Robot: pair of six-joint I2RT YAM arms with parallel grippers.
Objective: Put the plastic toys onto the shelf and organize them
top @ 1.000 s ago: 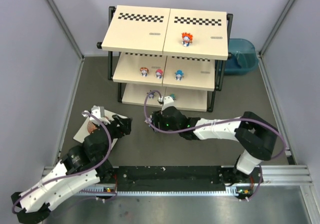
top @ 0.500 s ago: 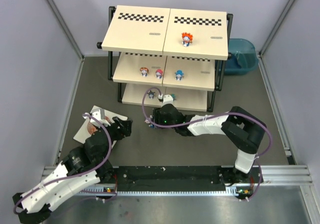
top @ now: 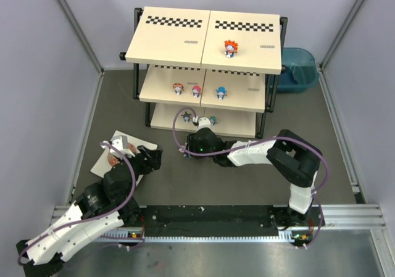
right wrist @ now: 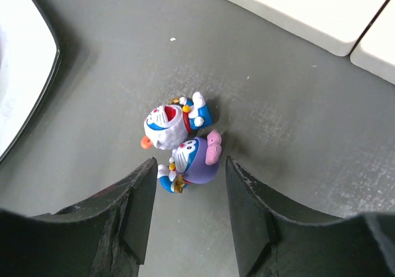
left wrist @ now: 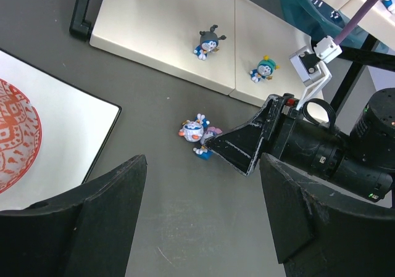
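Nearest the bases, the left gripper (left wrist: 202, 163) hangs well above the dark grey tabletop (top: 185, 184), its black fingers spread wide with nothing between them. Just to its left lies a white rectangular sheet (left wrist: 68, 135) carrying a round orange-red patterned disc (left wrist: 9, 135).

A little further out, the right gripper (right wrist: 190, 166) is down at table level. Its jaws stand roughly half apart, one finger on each side of the purple-headed blue plastic figurine (right wrist: 196, 160). The gaps look slim, and whether a pad touches it I cannot tell. That figurine lies on its side, pressed against a white-headed blue plastic figurine with a red collar (right wrist: 163, 126), which is also lying down. Both are on the tabletop just in front of the lowest board, not on it.

On to the three-tier shelf with cream boards, black frame and checker strips (top: 173, 42). On the bottom tier, a dark-grey-headed figurine (left wrist: 208, 42) is on the left board and a teal-capped figurine (left wrist: 264, 68) on the right board. The middle tier has three in a row: an orange-headed figurine (top: 178, 89), a red-headed figurine (top: 196, 91) and a blue-headed figurine (top: 221, 92). On the top tier, an orange-haired figurine (top: 231, 47) stands alone on the right board.

Farthest back, beside the shelf's right end, is a blue plastic tub (top: 299, 67).
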